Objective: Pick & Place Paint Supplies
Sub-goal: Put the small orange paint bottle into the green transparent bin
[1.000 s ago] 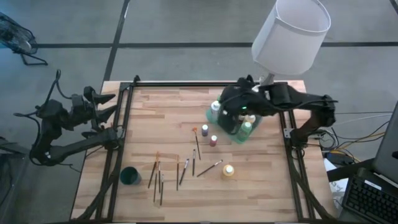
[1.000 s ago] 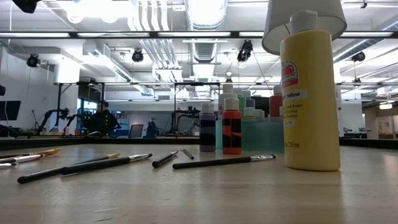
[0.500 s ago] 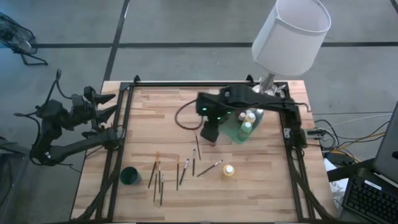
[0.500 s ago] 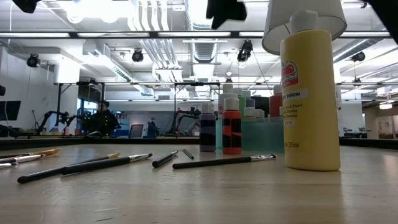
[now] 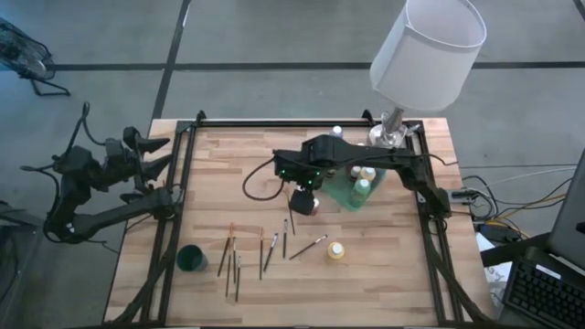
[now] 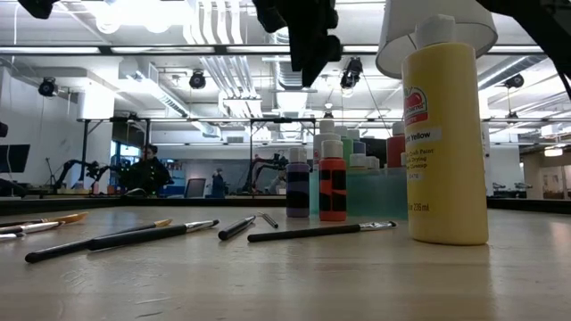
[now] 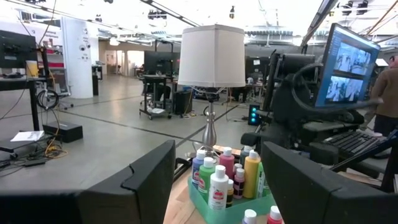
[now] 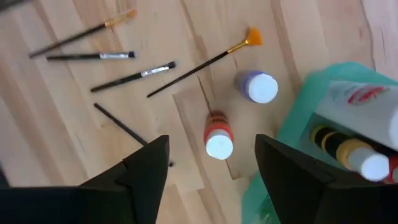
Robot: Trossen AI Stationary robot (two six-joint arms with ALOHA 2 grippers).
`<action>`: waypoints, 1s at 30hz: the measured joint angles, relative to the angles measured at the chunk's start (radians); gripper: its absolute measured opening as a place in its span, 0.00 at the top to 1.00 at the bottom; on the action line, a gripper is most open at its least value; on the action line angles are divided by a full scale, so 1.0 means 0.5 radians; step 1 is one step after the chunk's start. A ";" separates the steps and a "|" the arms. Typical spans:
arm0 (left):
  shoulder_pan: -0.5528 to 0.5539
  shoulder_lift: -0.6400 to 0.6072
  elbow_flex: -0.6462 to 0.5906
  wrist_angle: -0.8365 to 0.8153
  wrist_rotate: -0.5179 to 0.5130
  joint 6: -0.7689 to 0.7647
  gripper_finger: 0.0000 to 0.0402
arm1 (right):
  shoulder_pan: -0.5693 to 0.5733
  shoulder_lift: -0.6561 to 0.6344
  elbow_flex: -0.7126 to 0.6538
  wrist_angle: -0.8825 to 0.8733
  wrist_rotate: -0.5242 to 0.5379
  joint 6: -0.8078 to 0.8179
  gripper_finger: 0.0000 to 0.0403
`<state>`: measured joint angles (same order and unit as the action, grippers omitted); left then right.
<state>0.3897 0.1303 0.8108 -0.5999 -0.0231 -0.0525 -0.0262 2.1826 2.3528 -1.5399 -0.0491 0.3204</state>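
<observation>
Your right gripper (image 8: 211, 177) hangs above the middle of the tabletop (image 5: 238, 174) with its jaws spread wide and nothing between them. Straight below the gap stands the red paint bottle (image 8: 218, 137), upright on its own; neither jaw touches it. Just beside it, on the far side, stands the purple bottle (image 8: 257, 86), and a fan-tipped brush (image 8: 205, 63) lies slanting past both.

To the right of these two bottles you have the green tray (image 5: 345, 198), packed with upright bottles; the right wrist view shows a yellow-bodied one (image 8: 354, 155) standing just inside its rim.

Nearer to you, a yellow bottle (image 5: 336, 251) stands alone on the tabletop. Left of it the thin brushes (image 5: 267, 252) lie scattered flat on the wood, well apart from the tray. A small dark green cup (image 5: 191, 259) sits at the near left.

A white-shaded lamp (image 5: 426, 53) stands at the far right corner.

Your left gripper (image 5: 149, 164) waits off the left edge of the tabletop, jaws wide, holding nothing.
</observation>
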 joint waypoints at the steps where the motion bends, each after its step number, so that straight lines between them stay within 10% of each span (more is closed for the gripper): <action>1: 0.000 0.000 0.000 0.001 0.000 0.000 0.39 | 0.007 0.010 -0.002 0.002 0.008 -0.040 0.41; 30: -0.001 0.000 0.000 0.001 -0.001 0.000 0.39 | 0.021 0.015 -0.511 0.177 -0.040 -0.319 0.40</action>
<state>0.3894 0.1304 0.8108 -0.5995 -0.0237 -0.0527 -0.0158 2.1902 2.0975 -1.4513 -0.0692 0.1607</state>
